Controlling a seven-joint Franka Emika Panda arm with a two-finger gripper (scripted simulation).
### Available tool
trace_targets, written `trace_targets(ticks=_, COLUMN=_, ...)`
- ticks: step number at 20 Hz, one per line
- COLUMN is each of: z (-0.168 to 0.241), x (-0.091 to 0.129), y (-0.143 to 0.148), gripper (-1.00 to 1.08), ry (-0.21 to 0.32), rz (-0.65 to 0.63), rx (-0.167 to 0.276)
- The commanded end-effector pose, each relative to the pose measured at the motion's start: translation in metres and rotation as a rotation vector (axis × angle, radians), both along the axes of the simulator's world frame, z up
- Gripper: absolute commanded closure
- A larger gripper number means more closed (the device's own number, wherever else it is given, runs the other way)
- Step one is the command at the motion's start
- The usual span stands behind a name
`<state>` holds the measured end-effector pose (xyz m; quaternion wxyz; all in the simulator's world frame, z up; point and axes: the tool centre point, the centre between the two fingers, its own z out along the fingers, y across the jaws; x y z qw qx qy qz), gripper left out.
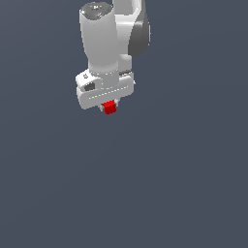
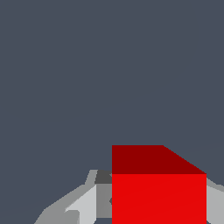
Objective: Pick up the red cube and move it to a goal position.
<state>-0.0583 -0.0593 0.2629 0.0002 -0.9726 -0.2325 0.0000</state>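
Exterior view: gripper (image 1: 109,107) pointing down under the white arm (image 1: 104,43), jaws drawn in close on the red cube (image 1: 110,107), which sits between the fingertips just below the broad white hand body. Closed to about the cube's width, then, and holding it as far as can be judged. No table edge, shadow or goal marker visible anywhere; only flat grey-blue ground (image 1: 184,184) all round, so height above the surface not readable.

Step in hand, by judgement: carrying the cube toward the goal. Best done with steady clamping pressure, smooth travel, no sudden turns of the wrist, and no release until over the target. Small cube, plain faces; likely to slip if the grip eases.

Wrist view: red cube (image 2: 158,197) close up, darker upper face and bright front face, with a pale finger (image 2: 85,205) flush against one side and a sliver of another at the opposite side. Contact confirmed here far better than outside. Exterior view alone gives arm posture and cube position relative to the hand body. Goal shown in neither.
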Motion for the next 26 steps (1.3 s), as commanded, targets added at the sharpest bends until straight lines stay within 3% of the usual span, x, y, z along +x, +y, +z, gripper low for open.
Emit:
trace_targets(ticks=1, z=0.030, x=-0.008, y=-0.005, gripper=1.08, ry=0.000, rz=0.000, rx=0.001)
trace_targets(ticks=14, z=0.152, x=-0.036, y=-0.025, gripper=1.08, ry=0.000, rz=0.000, rx=0.001)
trace_targets(ticks=26, z=0.188, x=-0.042, y=-0.032, gripper=1.08, ry=0.000, rz=-0.001, rx=0.000)
